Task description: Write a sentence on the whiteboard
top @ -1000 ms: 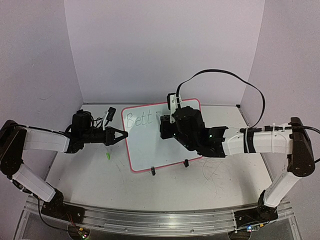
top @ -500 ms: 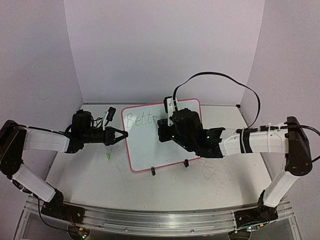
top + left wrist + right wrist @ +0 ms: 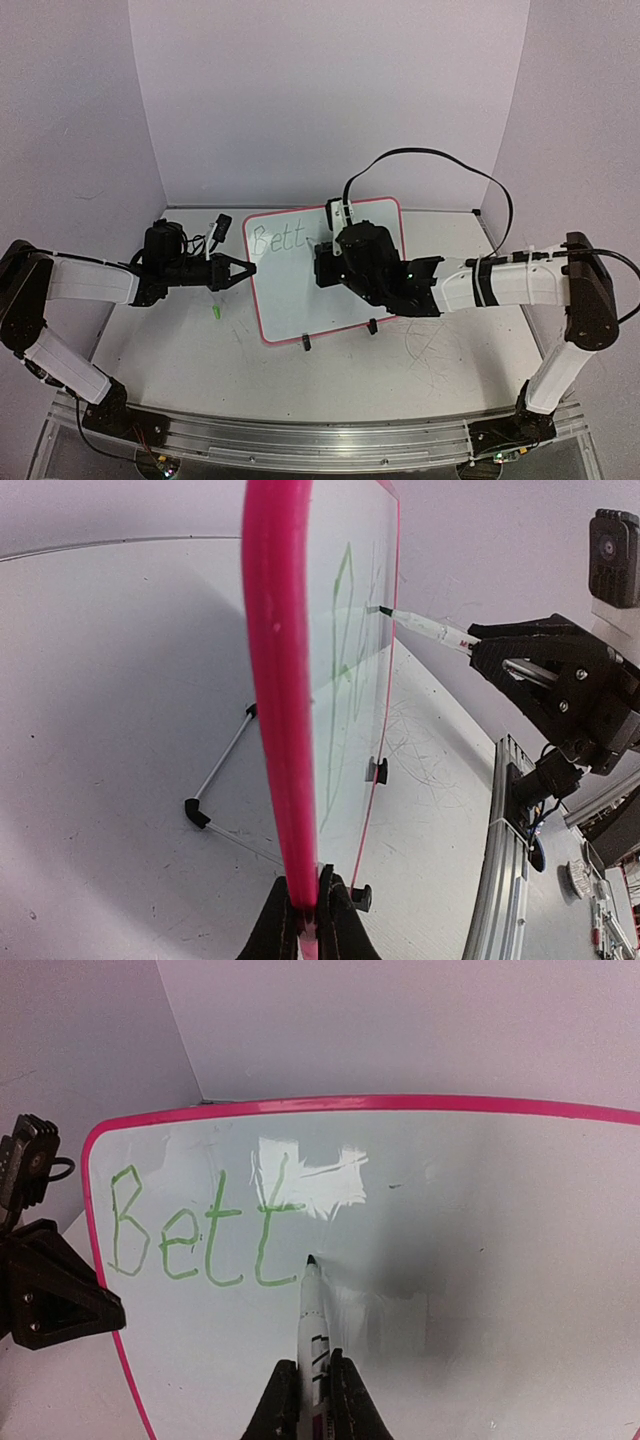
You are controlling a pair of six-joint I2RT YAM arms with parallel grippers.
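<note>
Right wrist: glossy pink-rimmed whiteboard (image 3: 480, 1220), thin green letters (image 3: 205, 1240) "Bett", slim white marker (image 3: 312, 1310).

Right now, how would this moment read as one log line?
left gripper: shut on whiteboard rim | right gripper: shut on marker | writing: Bett

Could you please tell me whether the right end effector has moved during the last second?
Yes. In the top view the right end effector has drifted slightly down the whiteboard, which has stayed put.
</note>
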